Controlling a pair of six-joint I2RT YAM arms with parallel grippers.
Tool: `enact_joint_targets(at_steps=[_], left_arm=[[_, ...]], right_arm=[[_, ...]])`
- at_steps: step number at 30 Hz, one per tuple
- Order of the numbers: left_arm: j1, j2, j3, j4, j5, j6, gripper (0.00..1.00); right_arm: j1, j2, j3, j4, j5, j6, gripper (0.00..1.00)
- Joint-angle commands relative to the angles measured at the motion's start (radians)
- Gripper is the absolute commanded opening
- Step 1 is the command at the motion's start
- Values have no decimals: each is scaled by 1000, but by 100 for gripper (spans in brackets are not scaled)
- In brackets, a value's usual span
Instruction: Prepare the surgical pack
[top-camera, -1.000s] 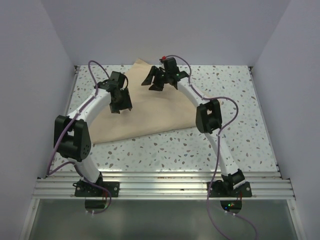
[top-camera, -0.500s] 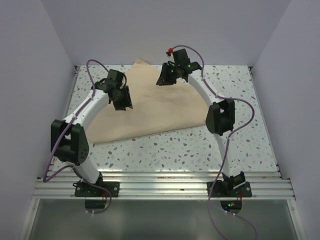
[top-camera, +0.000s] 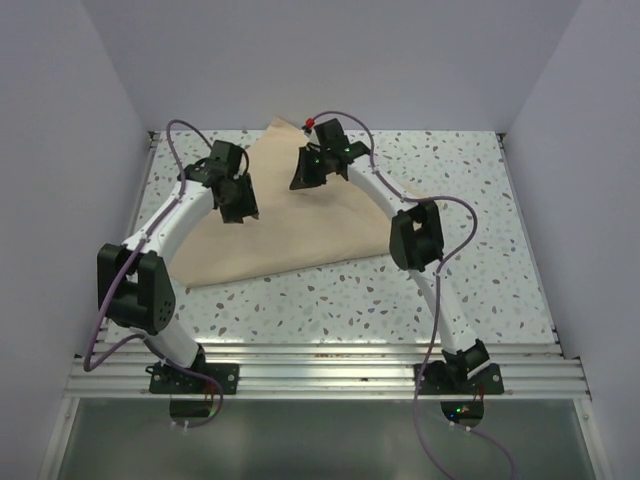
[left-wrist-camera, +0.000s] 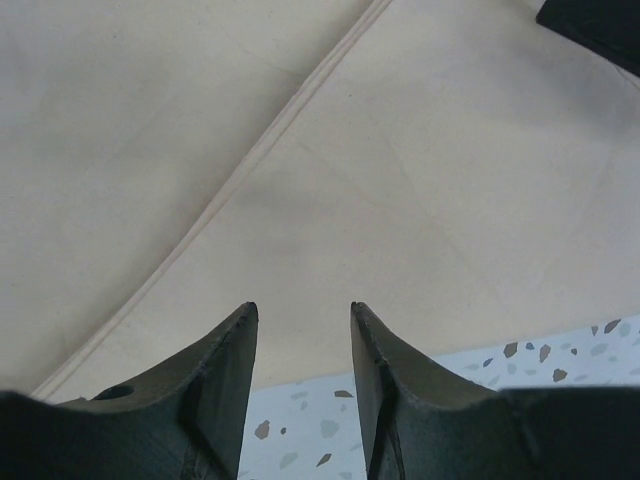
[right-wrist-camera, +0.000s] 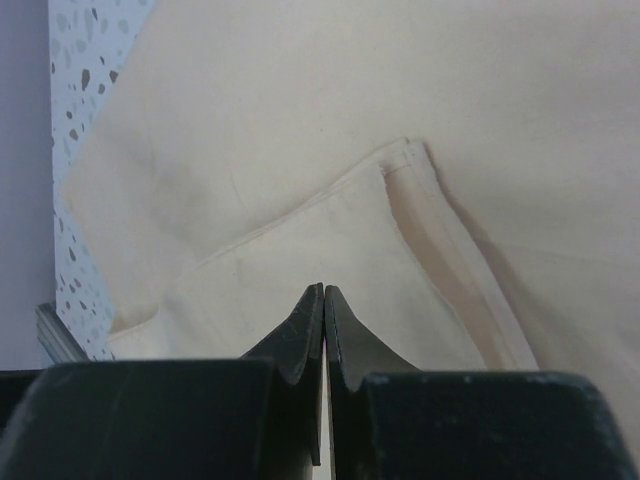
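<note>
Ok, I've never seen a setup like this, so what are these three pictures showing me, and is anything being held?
These are two robot arms bolted at the near edge of a speckled table. The wide picture comes from a fixed camera above and behind them. The other two come from small cameras on each wrist, looking past that arm's own fingers. A large tan cloth, with layers folded over each other, lies on the table; no other items show. The left hand is open above the cloth and empty. The right hand is shut over a folded corner, with nothing visibly pinched between its fingers.
</note>
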Motion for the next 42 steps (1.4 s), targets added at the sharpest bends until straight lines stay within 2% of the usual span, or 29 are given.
enact_joint_targets(at_steps=[1,10,15,18,23,25,27,28,34,36,40,42], left_arm=[[10,-63,-53,-28,-23,-25,45],[10,-113,-125,-92,4,-47,33],[10,-155,-155,-103,4,-50,32],[8,-154,-179,-118,76,-50,30],[8,-174,-216,-132,70,-70,29],[8,-175,-242,-130,53,-79,22],[8,-177,-276,-124,31,-103,2],[8,-176,-286,-110,29,-110,0],[4,-70,-359,-60,31,-105,0],[4,-42,-395,1,12,-99,0],[7,62,-397,69,24,-85,0],[-2,85,-391,51,59,-65,0]], right_arm=[[26,23,58,31,19,10,0],[29,129,104,39,70,24,0],[27,155,122,13,123,-10,0],[31,177,127,7,128,-16,0],[34,209,135,-10,160,-22,0],[38,214,135,-12,160,-24,0],[43,218,132,-15,162,-27,0],[44,217,132,-15,163,-28,0],[54,212,127,-22,171,-34,0],[55,209,123,-24,171,-36,0],[55,204,110,-35,183,-51,0],[55,206,104,-33,177,-51,0]])
